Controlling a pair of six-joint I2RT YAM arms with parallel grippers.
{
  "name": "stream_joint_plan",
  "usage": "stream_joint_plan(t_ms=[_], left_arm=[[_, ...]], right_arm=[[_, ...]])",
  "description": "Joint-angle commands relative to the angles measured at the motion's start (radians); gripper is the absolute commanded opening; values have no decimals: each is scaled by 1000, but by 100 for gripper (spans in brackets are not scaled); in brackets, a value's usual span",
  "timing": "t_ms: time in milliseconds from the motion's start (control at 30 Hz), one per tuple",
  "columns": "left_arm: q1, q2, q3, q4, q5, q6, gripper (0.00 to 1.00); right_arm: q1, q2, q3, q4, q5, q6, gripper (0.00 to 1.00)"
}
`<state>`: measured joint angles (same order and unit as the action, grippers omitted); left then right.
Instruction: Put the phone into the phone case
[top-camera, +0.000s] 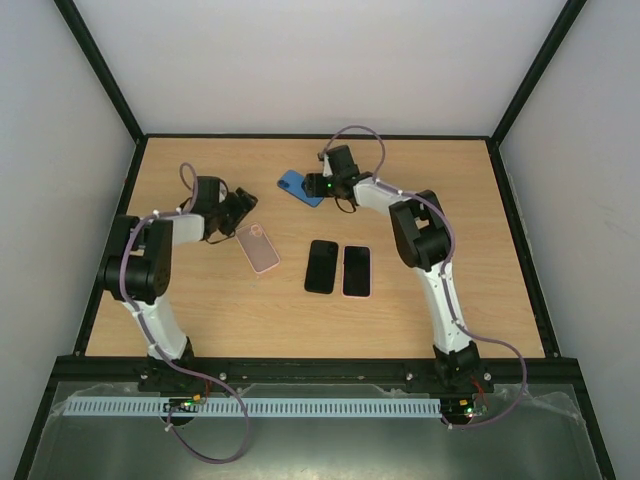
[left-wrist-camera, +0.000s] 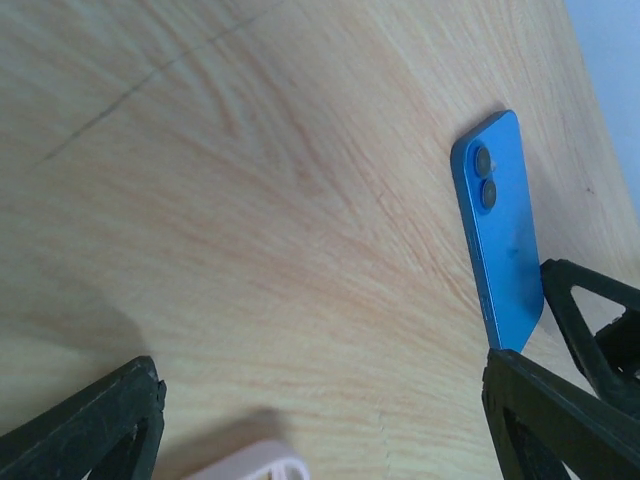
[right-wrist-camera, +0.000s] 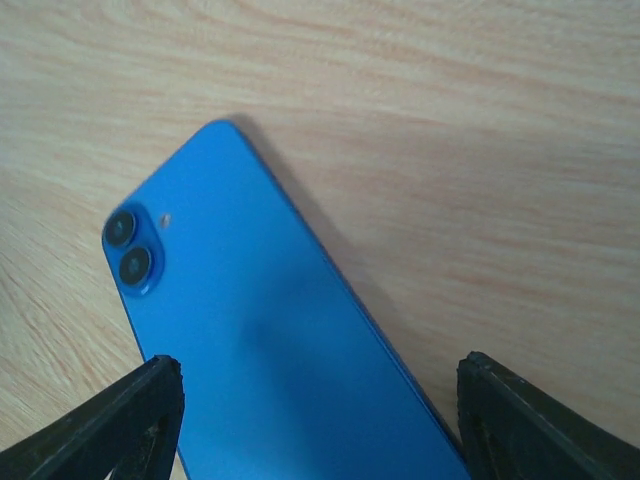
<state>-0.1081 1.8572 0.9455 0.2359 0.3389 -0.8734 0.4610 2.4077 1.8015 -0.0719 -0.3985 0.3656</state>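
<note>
Blue flat glass-backed phone (right-wrist-camera: 270, 340) lies back-up on the wooden desk (top-camera: 420, 310), far of centre, well apart from the clear pink-rimmed case (top-camera: 258, 247). Its long axis runs diagonally, lens end toward the far left, away from the right gripper (right-wrist-camera: 318, 365). That gripper's jaws are spread and straddle the phone's plain end, holding nothing. The left gripper (left-wrist-camera: 320, 400), beside the case, is also spread and empty. The risk, I judge, is that closing off-centre across a skewed, slick slab would spin it or let it slip.

The right tool (top-camera: 322, 186) hangs over the blue phone (top-camera: 296, 185), the left tool (top-camera: 243, 209) just beside the phone case (top-camera: 259, 248).
</note>
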Motion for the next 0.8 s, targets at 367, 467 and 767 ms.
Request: stream_joint_plan(t_ms=[367,467,767], left_arm=[[52,-263,-160,-85,-50,-6,90],[54,-285,-167,-100,-45,-4,90],[54,-320,-191,-138,-44,16,91]], right_arm=[[109,61,64,-288,268,-195,87],[118,61,67,-291,262,-227,91],[131,109,119,-325,326,-251,91]])
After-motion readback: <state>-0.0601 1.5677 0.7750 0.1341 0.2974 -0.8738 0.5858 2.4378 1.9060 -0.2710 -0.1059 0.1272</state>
